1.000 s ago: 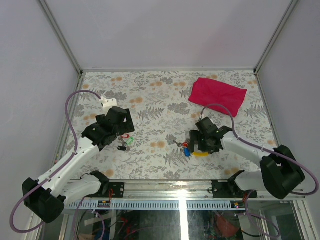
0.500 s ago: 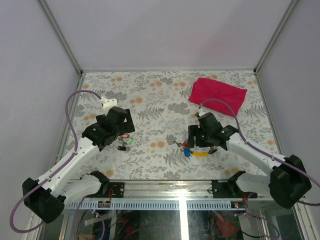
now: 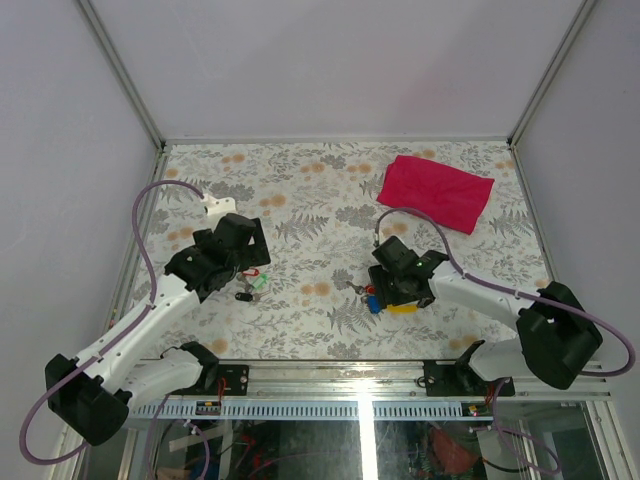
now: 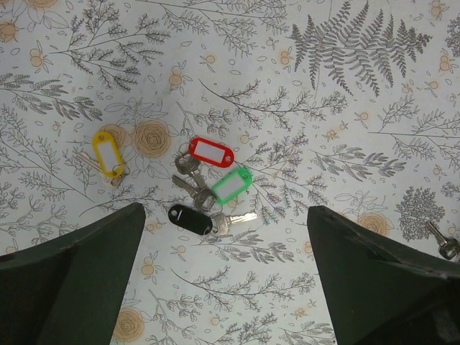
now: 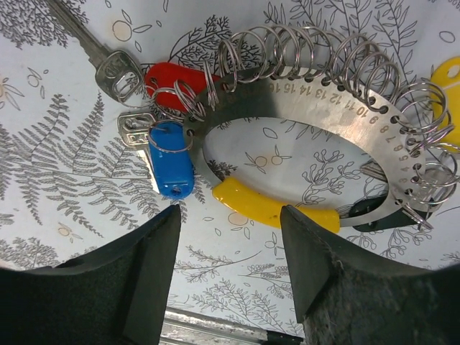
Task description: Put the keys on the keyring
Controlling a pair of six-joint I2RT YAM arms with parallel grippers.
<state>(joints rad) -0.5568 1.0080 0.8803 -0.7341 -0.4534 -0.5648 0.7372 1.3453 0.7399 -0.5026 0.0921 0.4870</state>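
Three small keys with red, green and black tags lie bunched on the floral table; in the top view they show as one bunch of keys. My left gripper hovers open just near of them and holds nothing. The keyring is a silvery oval band with several small rings, a yellow grip, a blue tag and a red tag. My right gripper is partly open and closing above its near edge, over the yellow grip, empty.
A yellow-tagged key lies left of the bunch. A loose key lies far to their right. A big red cloth lies at the back right. A metal rail runs along the table's near edge.
My right gripper has turned and shifted slightly left over the keyring. The left arm has barely moved.
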